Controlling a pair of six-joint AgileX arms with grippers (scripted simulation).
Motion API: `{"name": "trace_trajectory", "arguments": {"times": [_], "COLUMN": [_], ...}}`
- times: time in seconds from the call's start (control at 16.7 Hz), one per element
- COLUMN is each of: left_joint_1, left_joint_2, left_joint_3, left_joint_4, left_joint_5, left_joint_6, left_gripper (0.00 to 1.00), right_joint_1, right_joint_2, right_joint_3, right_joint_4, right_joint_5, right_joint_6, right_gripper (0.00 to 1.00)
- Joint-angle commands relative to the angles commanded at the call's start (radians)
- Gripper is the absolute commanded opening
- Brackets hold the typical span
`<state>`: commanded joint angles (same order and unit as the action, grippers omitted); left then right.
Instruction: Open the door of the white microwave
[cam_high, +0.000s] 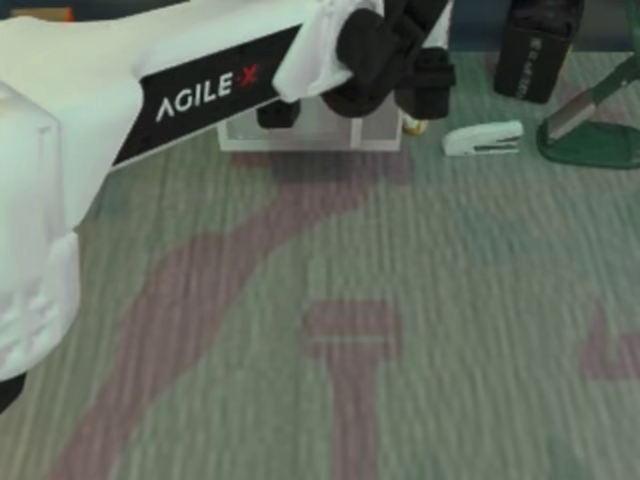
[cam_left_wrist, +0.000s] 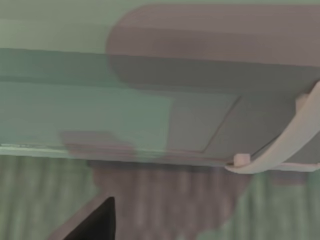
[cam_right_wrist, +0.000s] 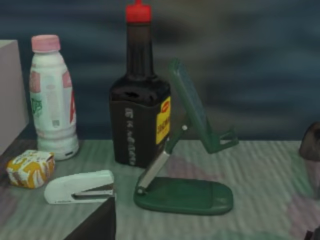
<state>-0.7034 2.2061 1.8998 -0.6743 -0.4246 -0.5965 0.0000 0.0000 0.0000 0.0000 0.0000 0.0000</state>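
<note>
The left arm reaches across the upper part of the top view, its white link marked AGILEX, and its black left hand (cam_high: 385, 60) sits right over the white microwave (cam_high: 310, 130) at the far edge of the counter (cam_high: 400, 300). Only the lower front edge of the microwave shows beneath the hand and arm. In the left wrist view, the door (cam_left_wrist: 150, 115) fills most of the frame just ahead of the hand, its greyish window reflecting the green and mauve counter pattern. A curved white handle (cam_left_wrist: 295, 145) lies at one end of the door. A single dark fingertip (cam_left_wrist: 97, 222) shows at the frame's edge, close to the door but apart from it. Whether the left hand is released or clenched cannot be told.

To the right of the left hand lie a small yellow packet (cam_right_wrist: 30, 168), a white stapler (cam_high: 483, 138), a dark sauce bottle (cam_high: 538, 50) with a red cap, and a green phone stand (cam_high: 590, 130). The right wrist view also shows a white drink bottle (cam_right_wrist: 52, 100) with a pink cap, standing upright behind the packet.

The right hand does not appear in the top view; only a dark finger (cam_right_wrist: 95, 225) shows in its own wrist view, near the stapler, and its state cannot be told.
</note>
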Motion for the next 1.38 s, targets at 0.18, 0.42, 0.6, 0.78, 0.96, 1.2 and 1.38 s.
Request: {"name": "trace_trajectory", "arguments": {"times": [0.18, 0.42, 0.6, 0.78, 0.96, 1.2, 1.38], "left_joint_1": [0.01, 0.049, 0.06, 0.06, 0.06, 0.06, 0.06], "left_joint_2": [0.043, 0.193, 0.221, 0.221, 0.221, 0.221, 0.221], "left_joint_3": [0.033, 0.117, 0.136, 0.136, 0.136, 0.136, 0.136], "left_joint_4": [0.023, 0.091, 0.109, 0.109, 0.109, 0.109, 0.109], "left_joint_5": [0.007, 0.031, 0.038, 0.038, 0.038, 0.038, 0.038], "left_joint_6": [0.013, 0.048, 0.058, 0.058, 0.058, 0.058, 0.058], "left_gripper": [1.0, 1.0, 1.0, 0.92, 0.7, 0.4, 0.17], "right_joint_1": [0.0, 0.0, 0.0, 0.0, 0.0, 0.0, 0.0], "right_joint_2": [0.0, 0.0, 0.0, 0.0, 0.0, 0.0, 0.0], "right_joint_3": [0.0, 0.0, 0.0, 0.0, 0.0, 0.0, 0.0], "right_joint_4": [0.0, 0.0, 0.0, 0.0, 0.0, 0.0, 0.0], "right_joint_5": [0.0, 0.0, 0.0, 0.0, 0.0, 0.0, 0.0], "right_joint_6": [0.0, 0.0, 0.0, 0.0, 0.0, 0.0, 0.0], "right_gripper": [1.0, 1.0, 1.0, 1.0, 1.0, 1.0, 1.0]}}
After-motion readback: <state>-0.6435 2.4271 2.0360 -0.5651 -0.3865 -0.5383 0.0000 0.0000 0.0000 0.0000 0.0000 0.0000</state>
